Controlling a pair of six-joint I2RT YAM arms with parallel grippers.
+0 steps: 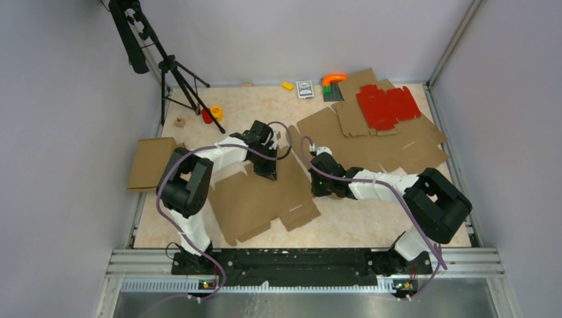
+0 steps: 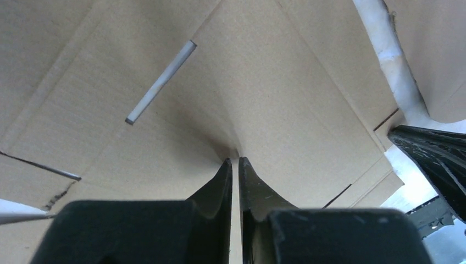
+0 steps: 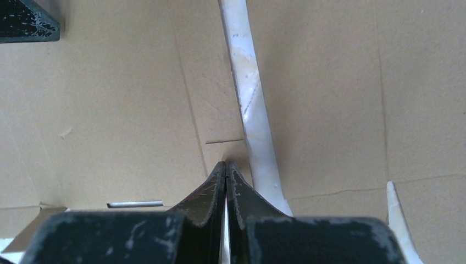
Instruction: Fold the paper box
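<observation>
The paper box (image 1: 258, 202) is lying mostly flat in the middle of the table (image 1: 265, 109), a bit toward the lower left, with its flaps spread out toward the bottom edge. The left gripper (image 2: 235, 161) is down on its upper part, and from the wrist view the fingers are pretty much closed, with just a shadow on the flat cardboard at their tips, so it's not holding the box. The narrow slot (image 2: 159, 82) cut in the panel sits just up and left of the fingertips there.

The right gripper (image 3: 226, 163) is fully closed with nothing in it that I can see. Its tips point down at the box's right edge, right beside a thin strip of bare table. Can't tell if it's actually touching the cardboard.

Over to the upper right there's a pile of flat cardboard sheets (image 1: 397, 149) with a red die-cut sheet (image 1: 388, 106) on top. A black tripod (image 1: 173, 69) stands in the upper left, with a yellow tape roll (image 1: 216, 111) near its foot.
</observation>
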